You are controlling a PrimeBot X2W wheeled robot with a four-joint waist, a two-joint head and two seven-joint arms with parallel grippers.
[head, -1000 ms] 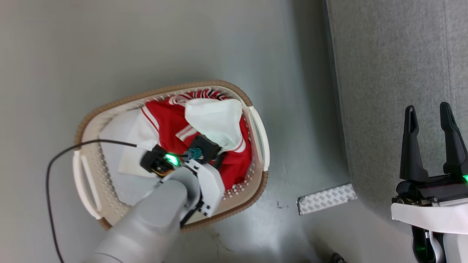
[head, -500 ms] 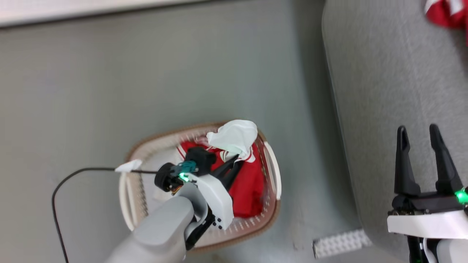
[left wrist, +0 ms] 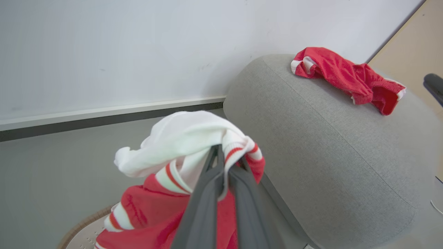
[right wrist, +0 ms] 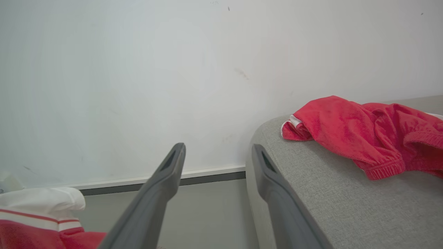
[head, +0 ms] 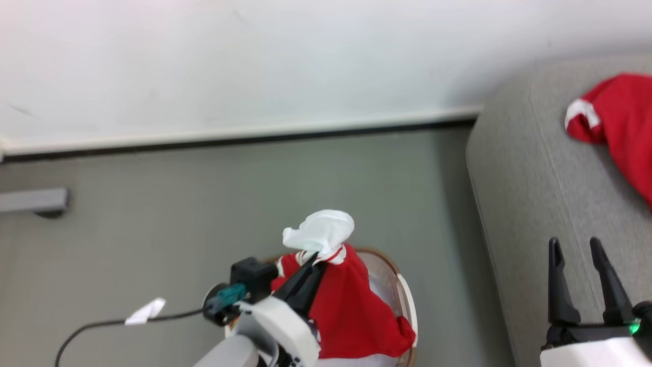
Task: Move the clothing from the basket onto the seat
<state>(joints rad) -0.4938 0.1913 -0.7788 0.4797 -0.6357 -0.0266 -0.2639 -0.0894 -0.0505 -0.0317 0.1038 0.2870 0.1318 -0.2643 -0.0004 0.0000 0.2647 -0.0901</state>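
Head view: basket [head: 407, 300] mostly hidden behind hanging clothing [head: 351, 311].

The nearer garment [head: 351, 311] is bright red, with white bands crossed by thin red stripes and a plain white bunch at its top. The farther garment [head: 624, 120] is the same red with a patch of white trim. The seat [head: 519, 204] is mid-grey with a fine woven fleck. The basket [head: 406, 300] is cream-white, dotted with small holes, under a brown rim band. The floor [head: 254, 193] is grey-green and the wall [head: 254, 61] off-white. The left gripper [left wrist: 226, 162] is dark grey, the right gripper [head: 573, 247] black.
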